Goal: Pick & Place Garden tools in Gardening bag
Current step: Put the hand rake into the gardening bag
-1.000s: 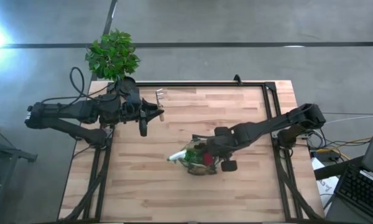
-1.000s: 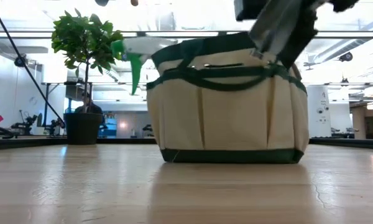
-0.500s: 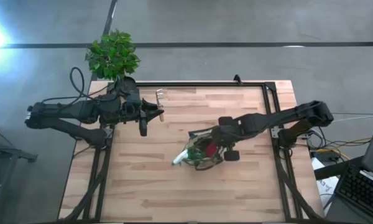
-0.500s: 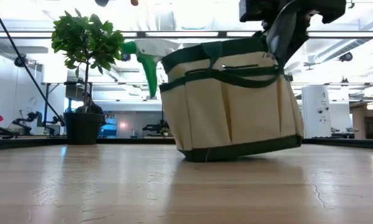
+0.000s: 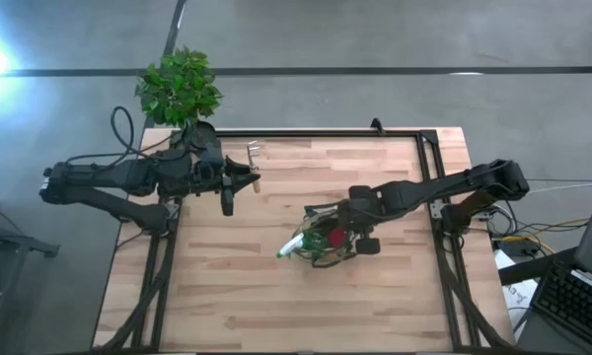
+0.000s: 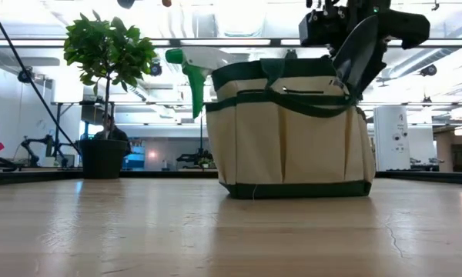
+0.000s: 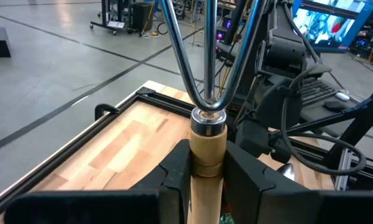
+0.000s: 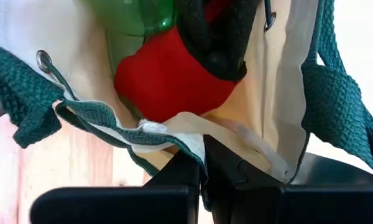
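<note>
The right gripper [image 8: 202, 163] pinches the gardening bag [image 6: 292, 131] rim at centre table, its contents largely hidden. At ten o'clock, the left gripper [image 7: 206, 163] clamps a hand rake [image 7: 206, 134], tines cropped.

The bag [image 6: 291, 127] walls hide most of its contents in the low view; only a sprayer [image 6: 191, 71] head and a trowel [image 6: 356, 48] blade clear the rim. Overhead, the right tool [image 5: 347, 233] covers part of the bag mouth. In the right wrist view, a red item [image 8: 174, 78] is partly hidden by fabric. The rake [image 7: 205, 134] tines run off the left wrist view's edge.
</note>
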Robot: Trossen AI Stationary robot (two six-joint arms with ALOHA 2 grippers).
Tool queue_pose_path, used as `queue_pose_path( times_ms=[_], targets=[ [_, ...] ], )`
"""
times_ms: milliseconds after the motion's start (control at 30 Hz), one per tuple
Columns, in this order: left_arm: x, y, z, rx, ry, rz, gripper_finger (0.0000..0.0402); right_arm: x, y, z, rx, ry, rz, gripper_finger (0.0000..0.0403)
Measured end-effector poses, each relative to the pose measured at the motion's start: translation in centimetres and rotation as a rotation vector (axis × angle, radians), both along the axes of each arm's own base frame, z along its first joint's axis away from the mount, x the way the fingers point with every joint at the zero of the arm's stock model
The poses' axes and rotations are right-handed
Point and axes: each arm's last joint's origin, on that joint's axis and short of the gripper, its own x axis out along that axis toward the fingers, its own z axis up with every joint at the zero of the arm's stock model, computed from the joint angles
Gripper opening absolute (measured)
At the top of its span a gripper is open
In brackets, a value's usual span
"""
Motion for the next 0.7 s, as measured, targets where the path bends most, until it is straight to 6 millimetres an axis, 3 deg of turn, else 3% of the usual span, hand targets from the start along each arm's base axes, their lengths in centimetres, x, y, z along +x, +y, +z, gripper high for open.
queue_pose_path(
  times_ms=[367,700],
  targets=[
    [0.01,-0.02,0.0,-0.002,0.0,-0.007,0.0074,0.28,0.11,0.65,0.003,-0.024,0.002,0.0021],
    [0.02,-0.05,-0.01,-0.003,0.001,-0.018,0.0074,0.18,0.21,0.62,0.014,-0.016,-0.033,0.0121]
  ],
)
